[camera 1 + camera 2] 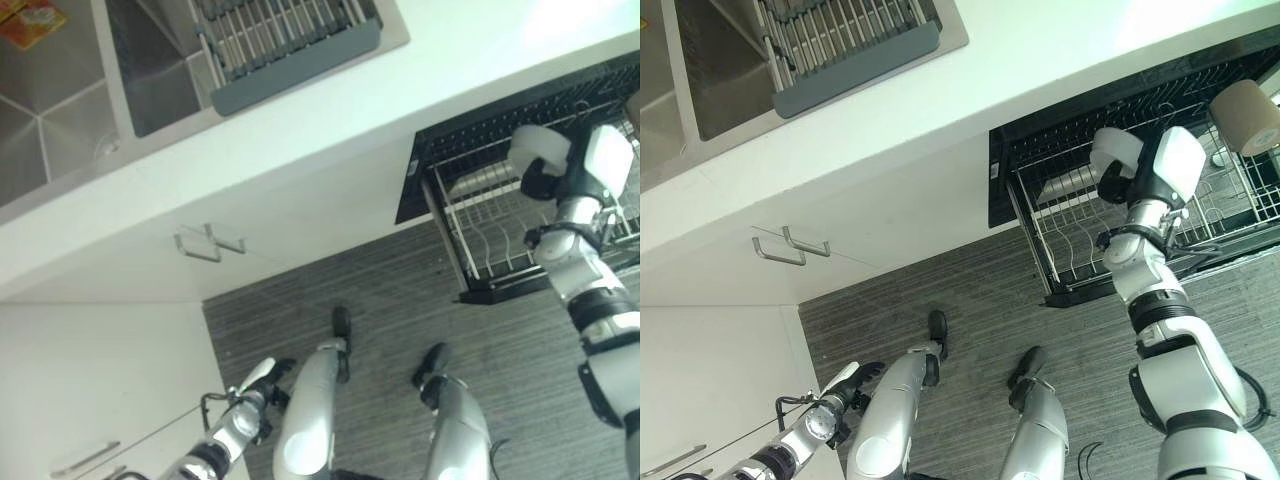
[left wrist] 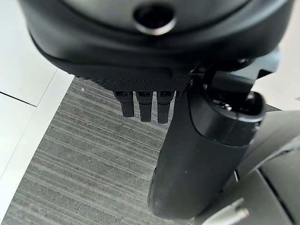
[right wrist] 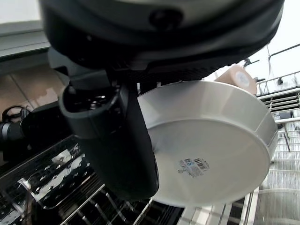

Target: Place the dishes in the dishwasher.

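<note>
- Right hand [image 1: 1155, 170] up over the pulled-out dishwasher rack [image 1: 1070, 225], thumb clamped across the face of a white plate [image 3: 211, 145], fingers hidden behind it.
- Plate held on edge, underside with a small sticker facing the wrist camera, hanging just above the rack's wire tines.
- Beige cup [image 1: 1250, 117] lying on its side in the rack, just beyond the held plate.
- Left hand [image 1: 262, 378] down low by the white cabinet front [image 1: 120, 270], well apart from the rack, fingers [image 2: 145, 108] straight and relaxed over the grey striped floor [image 2: 84, 159], holding nothing.
- Up on the counter, well beyond both hands: steel sink [image 1: 60, 110] with a grey drying rack [image 1: 290, 45] set over its basin.
</note>
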Controlling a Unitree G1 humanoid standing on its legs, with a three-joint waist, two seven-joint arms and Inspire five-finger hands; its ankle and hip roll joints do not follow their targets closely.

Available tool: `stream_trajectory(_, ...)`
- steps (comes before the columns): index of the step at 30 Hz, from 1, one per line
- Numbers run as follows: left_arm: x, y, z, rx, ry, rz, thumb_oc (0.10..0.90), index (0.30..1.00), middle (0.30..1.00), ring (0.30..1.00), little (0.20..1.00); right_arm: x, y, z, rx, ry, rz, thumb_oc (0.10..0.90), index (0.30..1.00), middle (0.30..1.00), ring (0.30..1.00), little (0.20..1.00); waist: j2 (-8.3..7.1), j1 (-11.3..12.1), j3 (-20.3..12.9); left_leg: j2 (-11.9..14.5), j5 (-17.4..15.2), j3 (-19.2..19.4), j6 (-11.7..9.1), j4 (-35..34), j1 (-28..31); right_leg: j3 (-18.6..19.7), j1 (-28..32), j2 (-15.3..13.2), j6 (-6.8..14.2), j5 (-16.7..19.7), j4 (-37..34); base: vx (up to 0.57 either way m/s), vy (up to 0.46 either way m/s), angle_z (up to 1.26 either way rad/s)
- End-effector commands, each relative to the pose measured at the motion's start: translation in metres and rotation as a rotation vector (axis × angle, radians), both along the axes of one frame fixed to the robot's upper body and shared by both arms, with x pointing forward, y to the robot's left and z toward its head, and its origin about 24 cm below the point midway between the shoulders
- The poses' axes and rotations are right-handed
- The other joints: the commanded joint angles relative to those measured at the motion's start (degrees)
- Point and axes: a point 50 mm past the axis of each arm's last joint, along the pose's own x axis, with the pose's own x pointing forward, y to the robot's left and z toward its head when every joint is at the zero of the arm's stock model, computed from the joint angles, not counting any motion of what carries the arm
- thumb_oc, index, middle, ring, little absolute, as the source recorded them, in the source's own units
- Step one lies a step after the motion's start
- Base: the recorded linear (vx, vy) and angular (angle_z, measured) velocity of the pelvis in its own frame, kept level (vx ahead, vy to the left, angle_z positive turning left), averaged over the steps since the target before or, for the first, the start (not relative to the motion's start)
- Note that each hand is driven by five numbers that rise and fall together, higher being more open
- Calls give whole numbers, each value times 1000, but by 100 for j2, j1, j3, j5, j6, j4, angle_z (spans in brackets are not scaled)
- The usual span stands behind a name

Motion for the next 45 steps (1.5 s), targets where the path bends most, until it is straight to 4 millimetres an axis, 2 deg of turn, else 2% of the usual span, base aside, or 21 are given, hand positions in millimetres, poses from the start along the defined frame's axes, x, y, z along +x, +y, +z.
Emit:
stream_trajectory(1, -5, -6, 0, -14, -47, -21, 800, 900, 900, 900, 900, -10, -15, 65, -133, -255, -110, 400, 300, 300, 300, 300, 181, 34, -103, -33, -406, -454, -281, -160, 193, 66, -15, 135, 281, -784, 959, 0, 0, 0)
stream_trajectory(3, -5, -7, 0, -14, -53, -24, 800, 900, 900, 900, 900, -9, -14, 59, -147, -243, -121, 400, 300, 300, 300, 300, 199, 36, -103, -32, -398, -456, -284, -160, 134, 79, -80, 153, 275, -796, 984, 0, 0, 0)
stream_trajectory(4, -5, -8, 0, -16, -56, -25, 800, 900, 900, 900, 900, -9, -13, 54, -149, -231, -120, 419, 328, 328, 328, 328, 212, 39, -103, -39, -391, -461, -283, -160, 100, 86, -124, 166, 264, -807, 1010, 0, 0, 0)
stream_trajectory(5, -5, -8, 0, -18, -58, -24, 800, 900, 900, 900, 900, -8, -12, 50, -151, -221, -113, 598, 596, 596, 596, 596, 221, 39, -103, -35, -392, -459, -283, -160, 84, 84, -145, 167, 261, -818, 1026, 0, 0, 0)
stream_trajectory(6, -5, -9, 0, -19, -60, -25, 800, 900, 900, 900, 900, -7, -10, 48, -153, -212, -108, 800, 900, 900, 900, 900, 225, 41, -103, -37, -389, -453, -285, -160, 73, 85, -156, 171, 258, -819, 1026, 0, 0, 0)
stream_trajectory(9, -8, -12, -1, -23, -61, -25, 800, 900, 900, 900, 900, -4, -1, 26, -124, -157, -59, 800, 900, 900, 900, 900, 245, 32, -103, -33, -391, -449, -291, -160, 49, 87, -187, 182, 245, -836, 1050, 0, 0, 0)
stream_trajectory(12, -10, -13, -2, -26, -63, -24, 800, 900, 900, 900, 900, -4, 3, 13, -59, -139, -36, 800, 900, 900, 900, 900, 251, 15, -103, -21, -403, -443, -300, -160, 67, 92, -170, 184, 247, -843, 1040, 0, 0, 0)
stream_trajectory(14, -8, -15, -1, -32, -66, -16, 800, 900, 900, 900, 900, -3, 13, -9, 79, -111, 11, 800, 900, 900, 900, 900, 249, -35, -103, 0, -421, -418, -298, -160, 108, 124, -156, 186, 248, -845, 1028, 0, 0, 0)
stream_trajectory(18, -6, -17, 0, -37, -66, -8, 800, 900, 900, 900, 900, -3, 24, -24, 163, -93, 61, 800, 900, 900, 900, 900, 239, -76, -103, 7, -436, -397, -290, -160, 168, 146, -114, 192, 240, -849, 1013, 0, 0, 0)
stream_trajectory(20, -3, -18, 2, -46, -64, 3, 800, 900, 900, 900, 900, -2, 42, -37, 272, -71, 157, 800, 900, 900, 900, 900, 229, -131, -103, 15, -442, -373, -274, -160, 233, 180, -92, 191, 227, -849, 1028, 29, 34, 0)
stream_trajectory(26, -1, -12, 4, -54, -47, 42, 800, 900, 900, 900, 900, -2, 76, -55, 464, 20, 386, 800, 900, 900, 900, 900, 191, -259, -103, 51, -449, -328, -286, -160, 390, 276, 14, 218, 211, -880, 1037, 23, 30, -2)
stream_trajectory(30, -1, -8, 3, -56, -27, 80, 800, 900, 900, 900, 900, -8, 90, -71, 555, 90, 465, 800, 900, 900, 900, 900, 133, -365, -103, 96, -475, -303, -303, -160, 540, 311, 179, 256, 218, -869, 921, 0, 0, 0)
stream_trajectory(32, -2, -6, 3, -56, -21, 94, 800, 900, 900, 900, 900, -11, 90, -77, 593, 90, 455, 800, 900, 900, 900, 900, 110, -408, -103, 123, -493, -283, -311, -160, 637, 312, 294, 262, 222, -865, 854, 22, 7, -1)
stream_trajectory(33, -5, -4, 0, -59, -4, 122, 800, 900, 900, 900, 900, -17, 92, -85, 639, 77, 458, 800, 900, 900, 900, 900, 72, -480, -103, 162, -532, -269, -330, -160, 851, 318, 547, 294, 219, -872, 748, 80, 9, -8)
stream_trajectory(37, -11, -1, -5, -70, 25, 164, 800, 900, 900, 900, 900, -24, 100, -81, 608, 14, 485, 800, 900, 900, 900, 900, 16, -606, -111, 248, -594, -238, -388, -160, 1201, 320, 1034, 365, 225, -837, 417, 72, -1, -9)
stream_trajectory(38, -17, -1, -9, -77, 47, 180, 800, 900, 900, 900, 900, -29, 102, -76, 614, -38, 491, 800, 900, 900, 900, 900, -6, -657, -194, 299, -613, -220, -419, -160, 1285, 318, 1183, 403, 222, -814, 268, 10, 13, -10)
stream_trajectory(39, -23, 0, -12, -81, 65, 193, 800, 900, 900, 900, 900, -34, 102, -71, 584, -93, 490, 800, 900, 900, 900, 900, 34, -694, -254, 404, -513, -191, -399, -160, 1269, 238, 1240, 480, 143, -659, 132, 25, 9, -11)
stream_trajectory(45, -54, 1, -30, -96, 164, 263, 800, 900, 900, 900, 900, -64, 103, -40, 469, -361, 584, 800, 900, 900, 900, 900, -36, -879, -576, 520, -615, -122, -452, -160, 1545, 243, 1720, 551, 134, -622, -325, 87, 3, -12)
